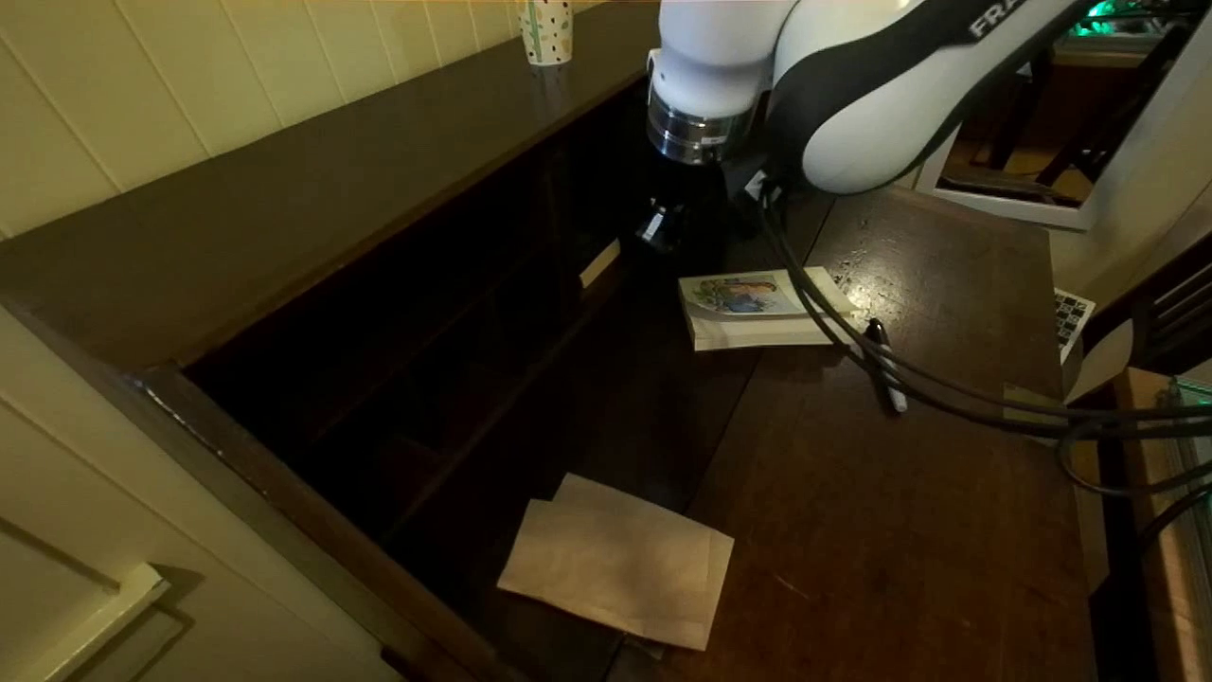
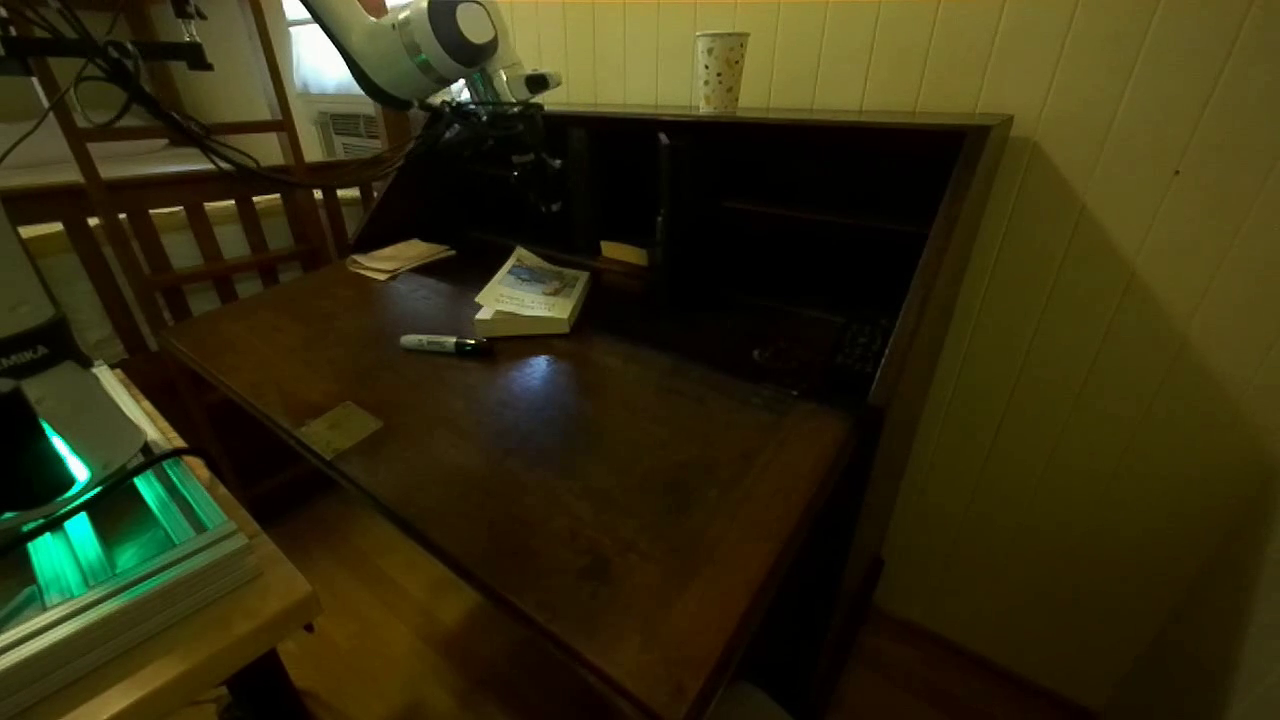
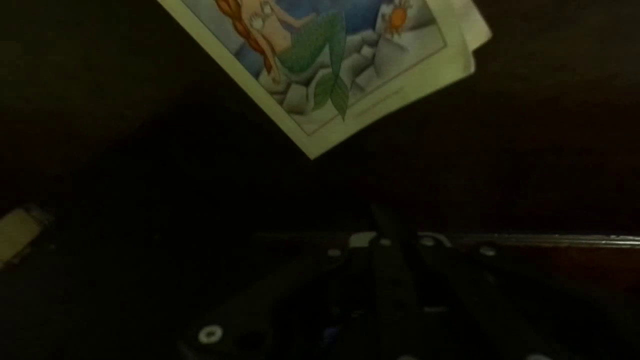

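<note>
Mid-frame in an exterior view, dark wooden desk [image 2: 600,490]. On it, top centre of the wrist view, thick white mermaid-covered paperback book [image 3: 315,50]. Lower centre, black metal gripper [image 3: 389,225], fingers together, empty, apart from the book. Left of centre in an exterior view, grey black-capped marker [image 2: 435,344]. Nothing visibly lifted; both left lying.

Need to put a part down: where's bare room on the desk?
Widest: the desk leaf past the book and marker, away from the folded paper. Also bare: between that paper and the marker. Crowded: around the book, with the gripper and marker close by, cables looping above.
</note>
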`<action>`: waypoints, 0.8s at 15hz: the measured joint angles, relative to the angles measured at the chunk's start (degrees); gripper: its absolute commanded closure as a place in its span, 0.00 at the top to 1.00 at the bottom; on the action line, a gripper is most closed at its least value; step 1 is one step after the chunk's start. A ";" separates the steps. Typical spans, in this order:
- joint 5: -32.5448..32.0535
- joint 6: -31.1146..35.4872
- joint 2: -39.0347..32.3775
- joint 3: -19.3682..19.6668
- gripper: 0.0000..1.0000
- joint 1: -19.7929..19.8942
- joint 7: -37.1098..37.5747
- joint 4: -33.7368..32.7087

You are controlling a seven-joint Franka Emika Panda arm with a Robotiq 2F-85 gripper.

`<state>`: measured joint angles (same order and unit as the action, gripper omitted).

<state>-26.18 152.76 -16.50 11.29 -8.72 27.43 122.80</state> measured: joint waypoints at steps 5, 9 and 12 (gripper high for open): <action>-0.10 -9.55 9.33 -0.71 0.33 0.57 0.15 4.44; -0.30 -11.96 16.12 -2.89 0.37 2.64 0.20 8.57; -0.14 -11.96 19.76 -4.51 0.54 4.13 0.00 11.44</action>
<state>-26.32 140.79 3.26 6.78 -4.59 27.44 134.23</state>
